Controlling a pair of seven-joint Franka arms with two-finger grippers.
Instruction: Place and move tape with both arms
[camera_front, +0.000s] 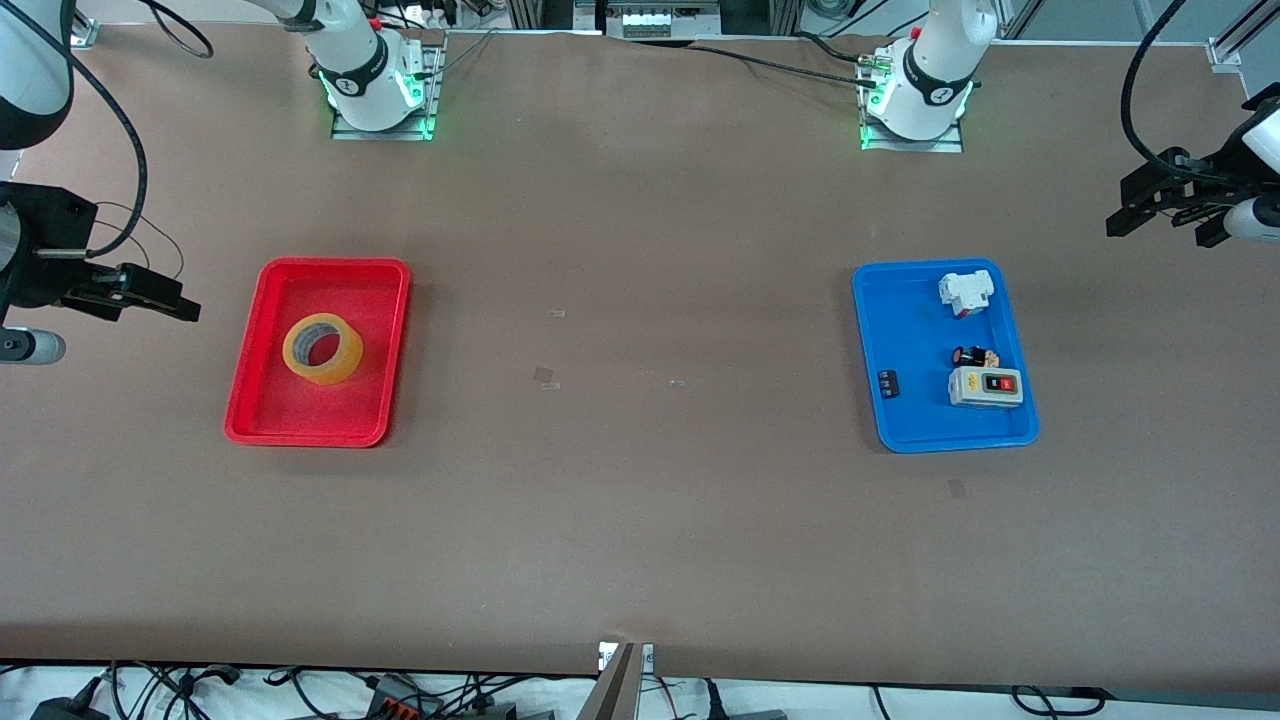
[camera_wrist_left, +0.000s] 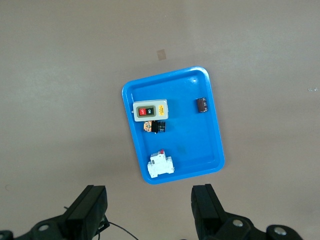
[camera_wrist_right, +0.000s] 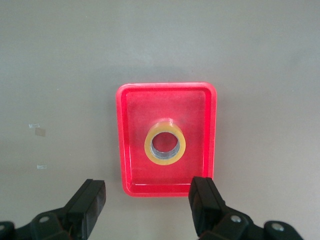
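Brown table with tape in red tray

No wording can be read anywhere; the switch box in the blue tray bears a yellow label and red and black buttons, their markings too small to read.

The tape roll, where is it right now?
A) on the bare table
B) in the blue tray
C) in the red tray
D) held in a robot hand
C: the tape roll lies flat in the red tray, toward the right arm's end of the table, and no hand touches it; the blue tray holds only small switch parts.
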